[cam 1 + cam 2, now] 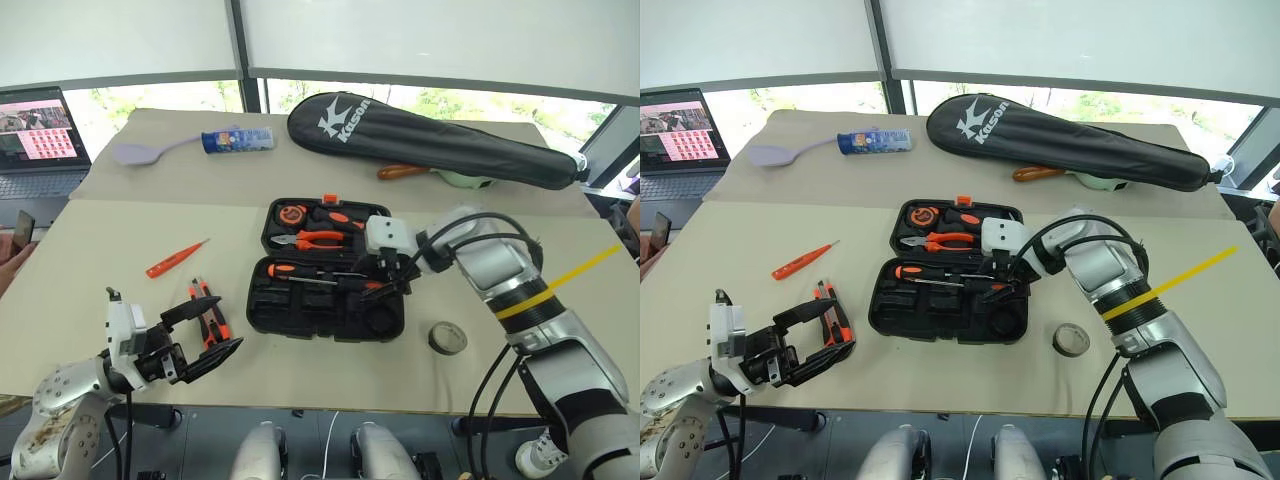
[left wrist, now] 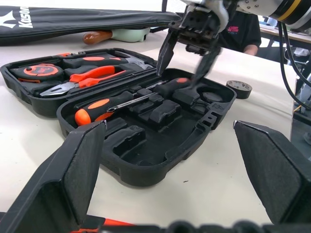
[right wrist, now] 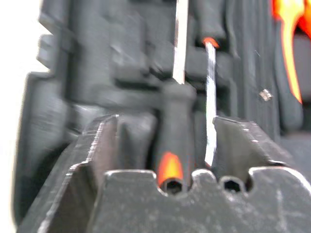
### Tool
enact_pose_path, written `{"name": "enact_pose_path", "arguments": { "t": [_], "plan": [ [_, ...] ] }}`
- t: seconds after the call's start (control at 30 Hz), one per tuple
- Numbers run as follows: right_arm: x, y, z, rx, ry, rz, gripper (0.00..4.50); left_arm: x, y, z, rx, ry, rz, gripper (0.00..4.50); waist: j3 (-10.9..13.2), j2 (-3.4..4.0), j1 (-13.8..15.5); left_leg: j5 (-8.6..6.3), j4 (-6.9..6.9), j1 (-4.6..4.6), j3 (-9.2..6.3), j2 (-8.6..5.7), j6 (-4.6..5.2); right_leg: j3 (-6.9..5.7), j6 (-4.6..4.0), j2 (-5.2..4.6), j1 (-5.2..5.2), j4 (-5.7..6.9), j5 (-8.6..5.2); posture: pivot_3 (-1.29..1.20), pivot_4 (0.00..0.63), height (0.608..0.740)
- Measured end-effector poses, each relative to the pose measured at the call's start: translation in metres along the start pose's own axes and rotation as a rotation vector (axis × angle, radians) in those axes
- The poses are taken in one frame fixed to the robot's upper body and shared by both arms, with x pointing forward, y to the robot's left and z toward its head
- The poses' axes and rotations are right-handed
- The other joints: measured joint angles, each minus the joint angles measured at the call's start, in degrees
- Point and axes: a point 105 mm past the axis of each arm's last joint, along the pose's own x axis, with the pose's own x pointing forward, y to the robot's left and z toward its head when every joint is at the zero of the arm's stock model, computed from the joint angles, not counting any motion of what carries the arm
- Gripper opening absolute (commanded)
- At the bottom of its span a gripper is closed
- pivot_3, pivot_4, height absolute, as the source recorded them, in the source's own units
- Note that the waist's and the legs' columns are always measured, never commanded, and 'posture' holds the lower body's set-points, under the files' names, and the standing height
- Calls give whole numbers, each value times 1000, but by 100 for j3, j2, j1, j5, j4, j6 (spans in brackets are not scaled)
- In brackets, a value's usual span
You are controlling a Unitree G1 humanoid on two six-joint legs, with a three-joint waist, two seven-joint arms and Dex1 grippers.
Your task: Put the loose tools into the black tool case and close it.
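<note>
The black tool case (image 1: pixel 262 312) lies open in the middle of the table. Two black-and-orange screwdrivers rest in its near half: one (image 2: pixel 104 104) toward the left, the other (image 3: pixel 170 145) directly under my right gripper (image 2: pixel 186 65). That gripper is open, its fingers (image 3: pixel 99 141) standing apart on either side of the handle. My left gripper (image 1: pixel 205 335) hovers open near the table's front left, holding nothing. The utility knife (image 1: pixel 208 305) lies just beyond it. Farther left is the slim orange tester screwdriver (image 1: pixel 175 258). A grey tape roll (image 1: pixel 447 338) sits right of the case.
The case lid holds orange-handled pliers (image 1: pixel 315 238) and a tape measure (image 1: pixel 292 213). A long black racket bag (image 1: pixel 430 135), a lilac spoon (image 1: pixel 140 152) and a blue tube (image 1: pixel 237 139) lie at the back. A laptop (image 1: pixel 40 140) and a person's hand (image 1: pixel 12 250) are at the left.
</note>
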Motion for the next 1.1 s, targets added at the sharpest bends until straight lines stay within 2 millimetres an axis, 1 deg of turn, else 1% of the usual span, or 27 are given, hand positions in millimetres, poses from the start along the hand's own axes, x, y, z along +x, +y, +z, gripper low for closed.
{"name": "enact_pose_path", "arguments": {
  "t": [0.07,0.1,0.13,0.17,0.27,0.3,0.33,0.37,0.43,0.6,0.87,1.0,1.07,1.1],
  "plan": [
    [-12,-6,7,-20,-46,-36,2989,1,1,1,3,-2,3,4500,0,-1,1,0,0,2,0,0,0,-2,0,0,2,-1,0,0,150,740],
    [-14,-8,7,-25,-58,-45,2762,1,1,1,6,-3,5,4500,-1,-1,0,0,0,2,1,1,0,-3,0,1,3,-1,0,0,150,740],
    [-15,-9,6,-24,-72,-53,2439,2,2,2,10,-5,7,4500,-1,-1,-2,0,0,2,1,1,0,-3,0,1,3,-1,0,0,150,740],
    [-12,-9,4,-15,-91,-54,2049,2,3,3,15,-6,9,4500,-1,-2,-6,0,0,3,2,1,0,-3,0,2,3,-1,0,0,150,740],
    [9,-6,-4,21,-142,-55,1125,4,4,3,19,-8,12,4500,-1,-2,-34,0,-1,2,2,3,0,-2,-2,5,1,1,0,0,150,740],
    [15,-5,-7,30,-148,-56,797,5,4,3,18,-7,13,4500,-1,-2,-38,0,-1,2,2,3,0,-2,-2,5,1,1,0,0,150,740],
    [23,-4,-14,45,-148,-57,365,5,4,3,16,-6,17,4500,-1,-2,-37,0,-1,1,2,3,0,-2,-2,5,0,1,0,0,150,740],
    [25,-4,-17,47,-145,-58,28,5,4,2,15,-6,18,4500,0,-2,-33,0,-1,1,3,2,0,-2,-2,3,0,1,0,0,150,740],
    [27,-4,-23,43,-126,-67,28,4,4,2,11,-3,22,4500,0,-2,-30,0,-1,1,3,1,0,-1,-1,1,1,1,1,0,150,740],
    [36,-7,-27,30,-120,-92,28,2,4,-1,8,16,31,4500,-1,-3,-31,0,-1,6,2,4,0,-2,-2,4,4,2,0,0,150,740],
    [46,-5,-24,19,-126,-92,28,-3,3,-5,2,48,42,4500,-3,-5,-93,0,-14,31,0,9,-1,-1,-8,7,16,2,-2,0,150,740],
    [49,-6,-19,25,-169,-113,28,-9,6,-5,7,55,81,4500,-3,-7,-171,0,-26,38,-17,11,-1,0,-14,8,16,3,-5,0,150,740],
    [44,-5,-19,51,-235,-131,590,-17,9,-4,8,60,129,4500,-1,-8,-172,0,-30,31,-25,10,-1,2,-14,6,11,2,-5,0,150,740],
    [39,-5,-18,66,-271,-143,730,-22,11,-3,7,60,159,4500,0,-8,-168,0,-30,28,-27,11,-1,2,-14,4,9,1,-5,0,150,740]
  ]
}}
